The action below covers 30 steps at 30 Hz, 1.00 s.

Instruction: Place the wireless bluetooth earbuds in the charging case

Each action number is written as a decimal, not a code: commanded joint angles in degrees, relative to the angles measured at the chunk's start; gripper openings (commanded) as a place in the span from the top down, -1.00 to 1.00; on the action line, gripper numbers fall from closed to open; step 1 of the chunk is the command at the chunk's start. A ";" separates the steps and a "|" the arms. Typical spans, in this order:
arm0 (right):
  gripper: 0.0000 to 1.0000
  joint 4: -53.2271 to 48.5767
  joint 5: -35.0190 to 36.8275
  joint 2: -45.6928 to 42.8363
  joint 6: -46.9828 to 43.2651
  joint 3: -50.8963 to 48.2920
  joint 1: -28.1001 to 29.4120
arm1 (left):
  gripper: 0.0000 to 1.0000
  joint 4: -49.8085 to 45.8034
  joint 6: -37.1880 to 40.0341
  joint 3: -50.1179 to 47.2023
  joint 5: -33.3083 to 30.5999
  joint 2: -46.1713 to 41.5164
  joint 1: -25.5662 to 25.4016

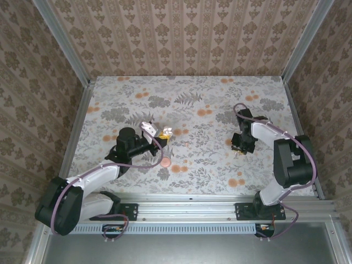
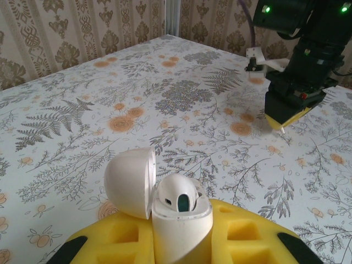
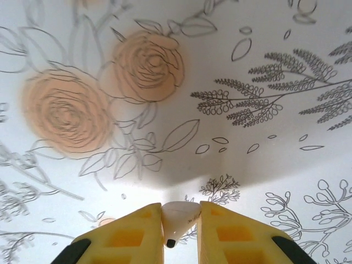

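Floral-printed cloth [image 1: 209,99] covers the table, with patterned wallpaper [image 1: 181,33] on the walls around it. Left of centre, the left gripper [image 1: 161,135] is clamped on the base of the white charging case [image 2: 181,220], holding it upright over the cloth with the lid hinged open to the left. Well apart on the right, the right gripper [image 1: 240,148] hangs low over the cloth, pointing down and pinching a small white earbud [image 3: 179,215] at its tip.

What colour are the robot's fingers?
Yellow fingers, clearest in the right wrist view.
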 commanded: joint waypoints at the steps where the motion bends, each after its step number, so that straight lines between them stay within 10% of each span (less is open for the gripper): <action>1: 0.63 1.32 -1.17 -4.24 -1.61 -1.02 0.11 | 0.88 0.31 -0.19 1.28 0.59 -0.13 0.49; 30: 0.63 26.76 -9.20 -22.17 -3.37 -1.63 22.98 | 0.89 7.28 -3.59 -5.09 -3.39 -0.91 0.84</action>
